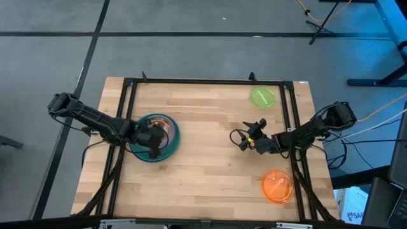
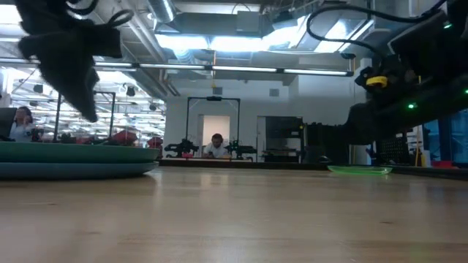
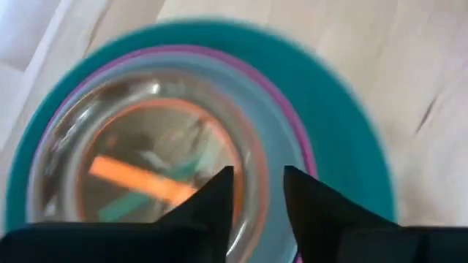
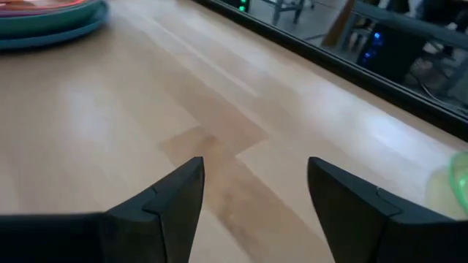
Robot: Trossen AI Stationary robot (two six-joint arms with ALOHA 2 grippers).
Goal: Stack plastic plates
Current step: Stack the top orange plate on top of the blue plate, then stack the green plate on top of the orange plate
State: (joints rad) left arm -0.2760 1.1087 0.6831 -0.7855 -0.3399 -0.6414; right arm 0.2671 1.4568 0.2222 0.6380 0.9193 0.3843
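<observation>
A stack of plastic plates [image 1: 172,135] rests on the table's left half: a wide teal disc [image 3: 344,131] at the bottom, then magenta and pale blue rims, with an orange-rimmed plate on top. My left gripper [image 3: 256,191] hovers over the stack's near part, open by a narrow gap. The low view shows it [image 2: 84,102] clear above the stack [image 2: 73,162]. A lime plate [image 1: 262,97] lies flat near the far right corner. An orange plate [image 1: 278,186] lies near the right near corner. My right gripper [image 4: 256,183] is open over bare wood between them [image 1: 243,141].
A black frame rail [image 1: 203,81] runs around the tabletop, with bars along both sides under the arms. Bare wood lies between the stack and my right gripper [image 1: 206,146]. Beyond the far edge, a person [image 2: 216,146] sits in the room.
</observation>
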